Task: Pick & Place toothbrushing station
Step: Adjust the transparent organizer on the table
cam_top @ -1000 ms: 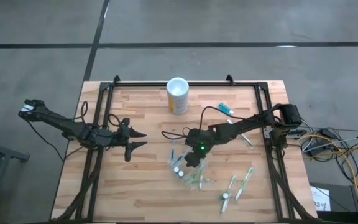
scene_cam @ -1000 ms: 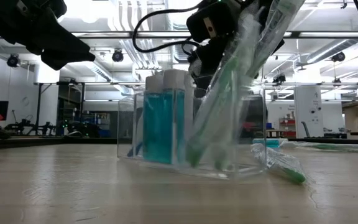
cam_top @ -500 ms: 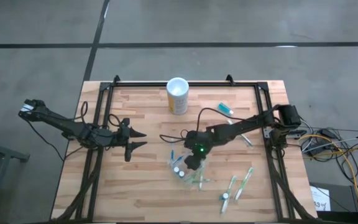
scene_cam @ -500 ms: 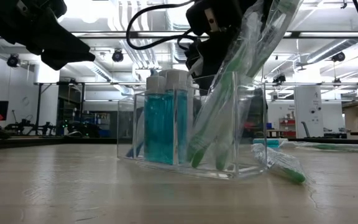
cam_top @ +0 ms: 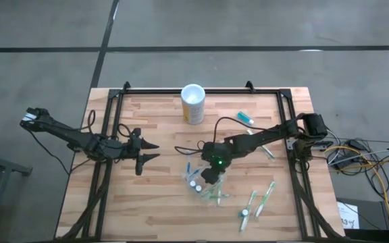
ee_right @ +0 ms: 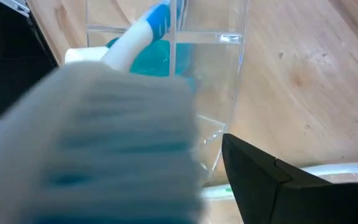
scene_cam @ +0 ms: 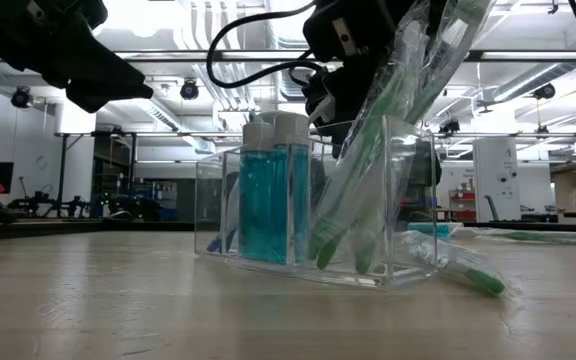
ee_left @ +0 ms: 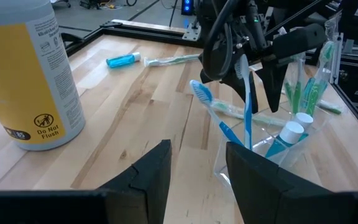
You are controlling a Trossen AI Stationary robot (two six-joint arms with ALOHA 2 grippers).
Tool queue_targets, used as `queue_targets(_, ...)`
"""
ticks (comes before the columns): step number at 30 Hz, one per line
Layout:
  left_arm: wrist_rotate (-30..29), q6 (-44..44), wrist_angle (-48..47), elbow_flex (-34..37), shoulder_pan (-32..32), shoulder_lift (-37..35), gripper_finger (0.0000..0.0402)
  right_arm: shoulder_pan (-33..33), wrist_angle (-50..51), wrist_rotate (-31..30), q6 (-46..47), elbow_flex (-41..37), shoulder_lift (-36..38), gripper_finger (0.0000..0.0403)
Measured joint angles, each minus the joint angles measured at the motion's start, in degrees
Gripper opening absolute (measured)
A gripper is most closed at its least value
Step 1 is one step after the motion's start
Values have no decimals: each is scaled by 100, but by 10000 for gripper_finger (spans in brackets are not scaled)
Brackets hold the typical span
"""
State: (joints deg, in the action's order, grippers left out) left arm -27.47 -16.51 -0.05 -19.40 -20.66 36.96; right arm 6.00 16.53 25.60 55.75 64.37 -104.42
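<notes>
The toothbrushing station (cam_top: pixel 201 187) is a clear plastic holder near the table's middle. It holds two blue tubes with white caps (scene_cam: pixel 273 190), wrapped green toothbrushes (scene_cam: pixel 368 170) and blue toothbrushes (ee_left: pixel 247 99). Its base rests on the wood. My right gripper (cam_top: pixel 211 177) comes down into it from above and is shut on it. My left gripper (cam_top: pixel 156 151) is open and empty, left of the station. My right gripper reaches down from above into the station's top, among the brushes (ee_left: pixel 257 93). One finger (ee_right: pixel 272 180) stands outside the clear wall (ee_right: pixel 229 93). The other is hidden behind a blurred blue and white brush. The station's base stays on the table.
A yellow cup with a white rim (cam_top: pixel 193 104) stands at the far edge. A small blue tube (cam_top: pixel 245 118) and a brush (cam_top: pixel 267 152) lie at the right. Two wrapped toothbrushes (cam_top: pixel 267 196) lie near the front right. A black frame (cam_top: pixel 107 135) borders the table.
The station has slid a little toward the table's right edge and turned slightly, with its base staying low on the wood. My right gripper has shifted slightly with it. My left gripper has kept still.
</notes>
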Motion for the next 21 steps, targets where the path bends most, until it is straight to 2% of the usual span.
queue_targets(14, 1, 0, 0, 0, -1, 1, 158, -29, 900, -373, -235, 248, 4, 157)
queue_targets(21, 0, 1, 0, 0, 1, 0, 158, -37, 840, -328, -241, 270, 4, 157)
